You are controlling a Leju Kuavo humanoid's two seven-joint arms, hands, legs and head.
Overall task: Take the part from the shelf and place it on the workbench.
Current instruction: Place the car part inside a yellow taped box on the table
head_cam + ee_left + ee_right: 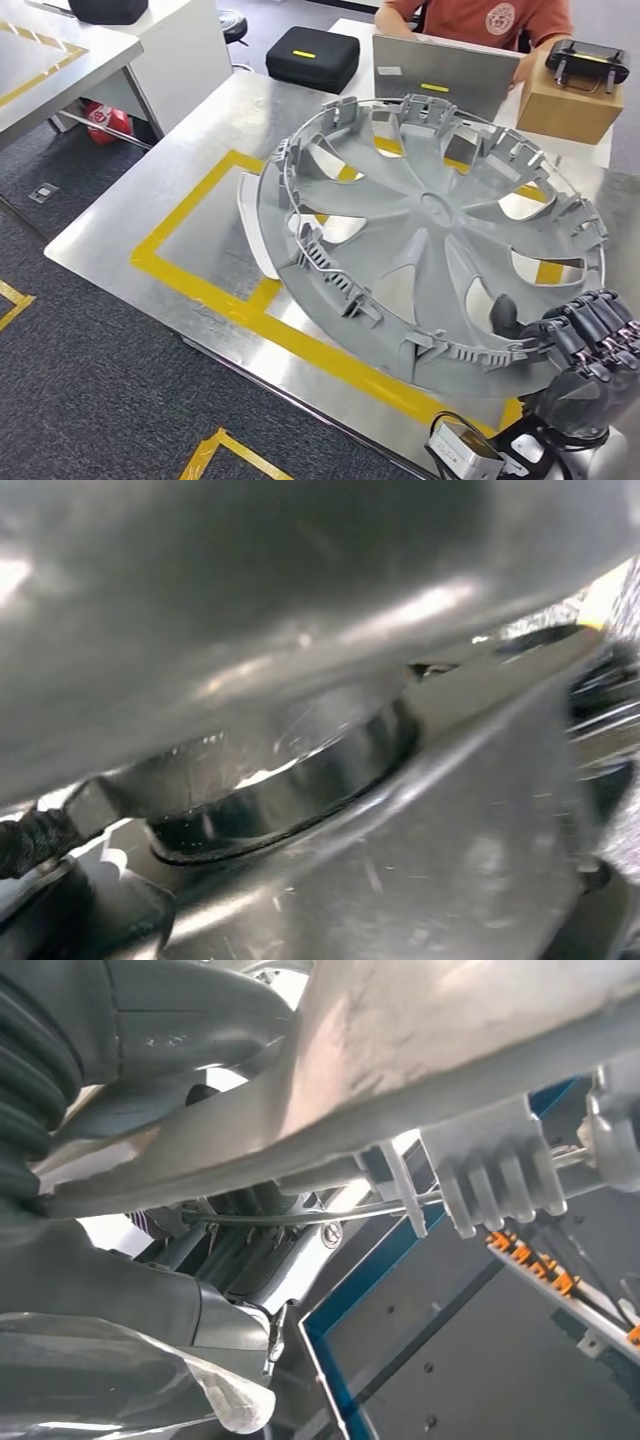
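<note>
Filling the frame's centre and right, a grey wheel cover (438, 235) hangs tilted above the steel desk (113, 225), yellow tape beneath. Lower right, the right hand (585, 335) grips its rim; setting down remains. The left hand's state cannot be told.

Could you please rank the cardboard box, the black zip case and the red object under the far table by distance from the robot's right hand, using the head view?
From the right hand, gripping the hubcap's near rim:
1. Cardboard box, straight beyond the hand, by the seated person.
2. Black zip case, on the desk beyond the workbench, toward the left.
3. Red object, far left, under the other table.
</note>
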